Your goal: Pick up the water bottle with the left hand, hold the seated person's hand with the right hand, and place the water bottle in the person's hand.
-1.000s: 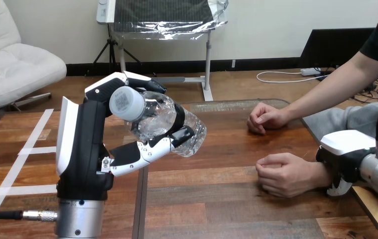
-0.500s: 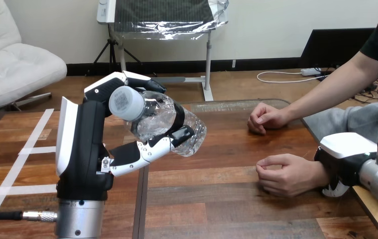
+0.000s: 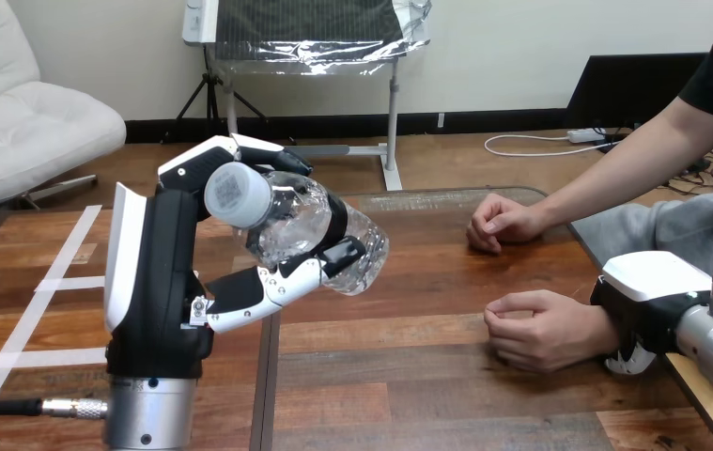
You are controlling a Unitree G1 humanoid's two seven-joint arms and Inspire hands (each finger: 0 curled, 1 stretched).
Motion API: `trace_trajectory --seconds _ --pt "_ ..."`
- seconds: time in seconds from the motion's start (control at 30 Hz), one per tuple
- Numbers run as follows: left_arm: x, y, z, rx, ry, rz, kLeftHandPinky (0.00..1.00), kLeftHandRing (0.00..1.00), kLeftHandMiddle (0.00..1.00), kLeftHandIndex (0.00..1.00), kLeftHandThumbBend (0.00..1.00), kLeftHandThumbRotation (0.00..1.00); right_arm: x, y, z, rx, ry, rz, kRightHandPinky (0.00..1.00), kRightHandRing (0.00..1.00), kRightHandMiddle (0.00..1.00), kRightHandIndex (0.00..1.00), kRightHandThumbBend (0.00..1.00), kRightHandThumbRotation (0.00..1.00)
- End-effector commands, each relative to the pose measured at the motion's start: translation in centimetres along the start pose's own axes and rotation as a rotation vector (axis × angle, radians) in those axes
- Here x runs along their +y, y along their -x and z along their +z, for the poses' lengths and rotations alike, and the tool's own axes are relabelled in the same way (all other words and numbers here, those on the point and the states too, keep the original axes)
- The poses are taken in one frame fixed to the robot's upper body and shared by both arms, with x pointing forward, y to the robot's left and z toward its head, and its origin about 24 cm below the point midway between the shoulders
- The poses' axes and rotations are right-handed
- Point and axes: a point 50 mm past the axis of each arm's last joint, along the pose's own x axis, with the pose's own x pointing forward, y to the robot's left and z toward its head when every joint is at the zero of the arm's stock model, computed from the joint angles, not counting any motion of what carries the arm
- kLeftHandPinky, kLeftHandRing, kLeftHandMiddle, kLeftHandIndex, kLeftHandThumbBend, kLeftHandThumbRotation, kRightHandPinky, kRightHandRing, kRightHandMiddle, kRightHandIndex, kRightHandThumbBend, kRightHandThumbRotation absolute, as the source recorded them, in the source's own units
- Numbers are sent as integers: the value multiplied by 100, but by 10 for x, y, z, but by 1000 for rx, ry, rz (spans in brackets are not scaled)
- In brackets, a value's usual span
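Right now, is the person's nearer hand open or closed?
Closed. The person's nearer hand rests on the table with its fingers curled into a loose fist, and its palm is hidden.

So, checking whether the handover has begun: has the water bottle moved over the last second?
No. The water bottle, gripped in the left hand, sits where it was above the table's dark seam.

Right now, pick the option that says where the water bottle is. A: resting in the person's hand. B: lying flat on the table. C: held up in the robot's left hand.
C: the left hand has its fingers and thumb curled round the water bottle, which is tilted in the air above the table, apart from the person's nearer hand.
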Motion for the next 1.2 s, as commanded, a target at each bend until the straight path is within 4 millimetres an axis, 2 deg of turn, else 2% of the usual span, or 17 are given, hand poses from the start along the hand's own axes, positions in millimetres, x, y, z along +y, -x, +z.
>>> trace_trajectory --seconds 0.0,0.33,0.57,0.77,1.17 --pt "5 -13 15 -100 11 47 36 40 46 49 64 0 30 -2 20 -53 -32 77 17 28 38 38 67 0" --pt "5 -14 14 -102 20 41 36 40 46 49 63 0 23 -2 18 -42 -33 50 20 30 40 40 69 0" --pt "5 -15 14 -93 10 34 36 41 46 49 63 0 14 -2 16 -27 -79 13 26 37 46 44 69 0" --pt "4 -16 13 -91 1 31 36 40 45 48 63 0 5 -1 15 -38 -149 -43 27 38 45 45 71 0" --pt "2 -18 12 -82 9 16 38 40 45 48 63 0 -18 4 12 -57 -169 -179 18 28 37 41 72 0"
